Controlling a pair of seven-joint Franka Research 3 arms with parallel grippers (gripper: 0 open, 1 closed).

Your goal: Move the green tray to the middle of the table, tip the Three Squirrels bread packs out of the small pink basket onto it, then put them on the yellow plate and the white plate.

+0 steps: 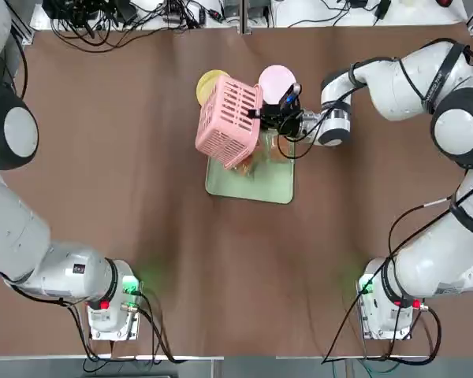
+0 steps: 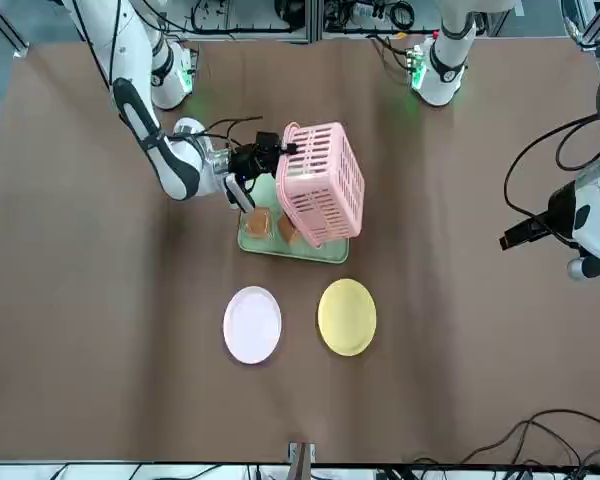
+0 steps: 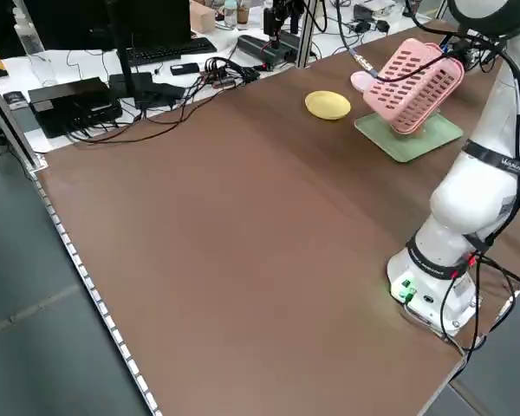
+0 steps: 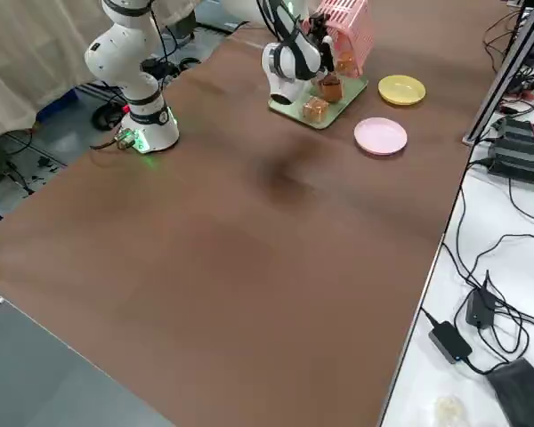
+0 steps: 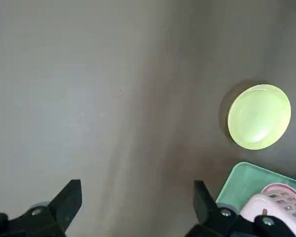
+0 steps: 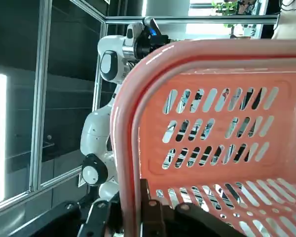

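The small pink basket (image 1: 229, 122) hangs tipped on its side over the green tray (image 1: 256, 185), which lies mid-table. My right gripper (image 1: 261, 115) is shut on the basket's rim (image 6: 130, 148). Two Three Squirrels bread packs (image 2: 257, 222) (image 2: 288, 233) lie on the tray under the basket's mouth; whether others are inside is hidden. Beyond the tray sit the yellow plate (image 2: 347, 316) and the white plate (image 2: 252, 324), both bare. My left gripper (image 5: 135, 207) hovers open and empty off to the left, high above the table (image 5: 89, 98).
Cables and electronics (image 1: 126, 16) crowd the far edge behind the table. The arm bases (image 1: 110, 303) (image 1: 390, 303) stand at the near corners. Bare brown tabletop (image 1: 102, 173) spreads left of the tray.
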